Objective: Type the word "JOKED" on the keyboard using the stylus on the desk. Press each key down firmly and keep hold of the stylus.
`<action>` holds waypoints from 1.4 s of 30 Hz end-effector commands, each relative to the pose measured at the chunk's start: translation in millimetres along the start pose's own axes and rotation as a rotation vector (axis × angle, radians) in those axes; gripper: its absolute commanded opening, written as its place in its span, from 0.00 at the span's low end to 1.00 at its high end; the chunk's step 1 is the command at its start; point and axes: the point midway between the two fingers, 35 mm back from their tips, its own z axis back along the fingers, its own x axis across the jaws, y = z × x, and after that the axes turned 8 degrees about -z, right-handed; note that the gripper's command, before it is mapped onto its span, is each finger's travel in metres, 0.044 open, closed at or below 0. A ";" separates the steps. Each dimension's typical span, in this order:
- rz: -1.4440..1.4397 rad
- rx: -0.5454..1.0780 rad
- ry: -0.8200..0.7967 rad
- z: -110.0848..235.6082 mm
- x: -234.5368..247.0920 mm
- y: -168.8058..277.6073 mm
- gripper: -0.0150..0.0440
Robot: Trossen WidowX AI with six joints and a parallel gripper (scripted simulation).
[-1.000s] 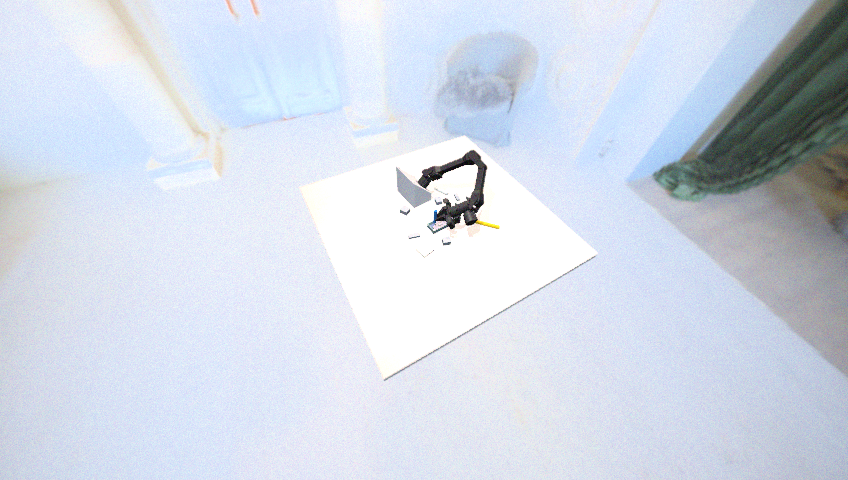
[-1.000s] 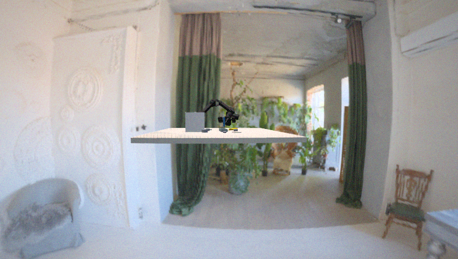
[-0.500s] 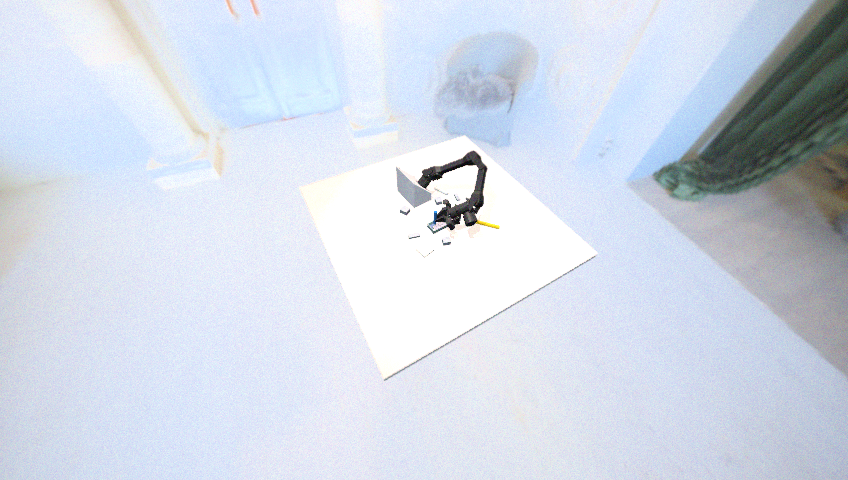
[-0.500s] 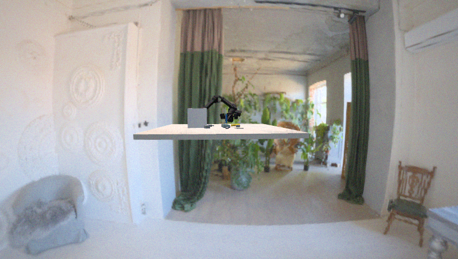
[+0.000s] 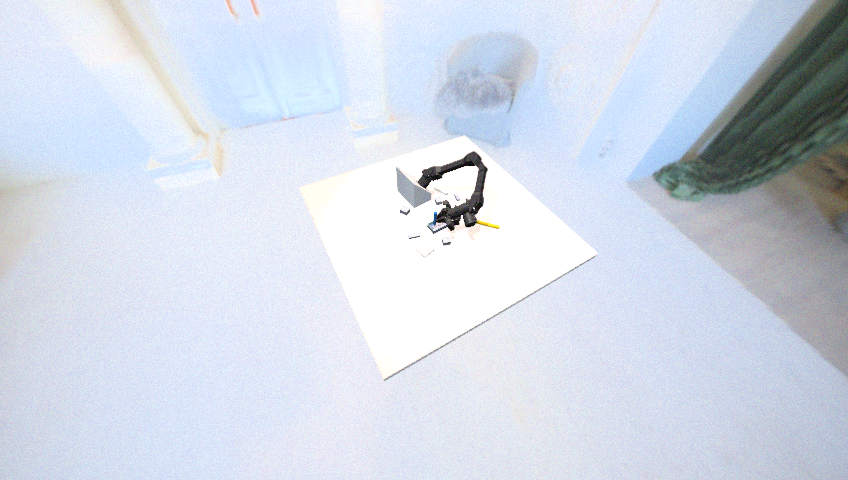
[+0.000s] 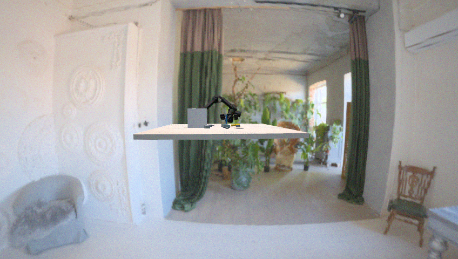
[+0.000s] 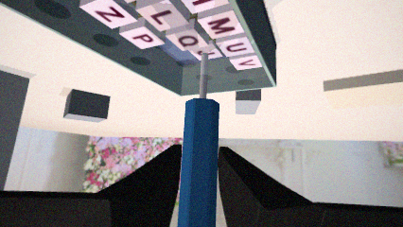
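Hand [image 7: 200, 189] clamped on the blue stylus [image 7: 199, 161], tip at the keyboard's [image 7: 156, 71] J key; typing seemingly just beginning.

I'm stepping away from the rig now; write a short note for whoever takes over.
Gripper: shut on the blue stylus, held upright between the fingers.
Keyboard: right ahead of the stylus in the wrist view; the thin grey tip sits at the J key, next to Q.
Done: stylus picked up and brought to the keyboard.
Left: cannot tell whether J is pressed yet; type the rest of JOKED, keeping hold of the stylus.
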 end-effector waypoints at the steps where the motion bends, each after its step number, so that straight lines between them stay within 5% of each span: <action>1: -0.005 -0.004 -0.002 -0.3 -0.1 0.2 0.39; 21: -0.013 -0.005 -0.007 15.6 -4.3 31.8 0.40; 28: -0.012 -0.005 -0.007 19.0 -2.8 30.2 0.25; 42: -0.002 -0.006 -0.004 102.0 54.5 -5.6 0.25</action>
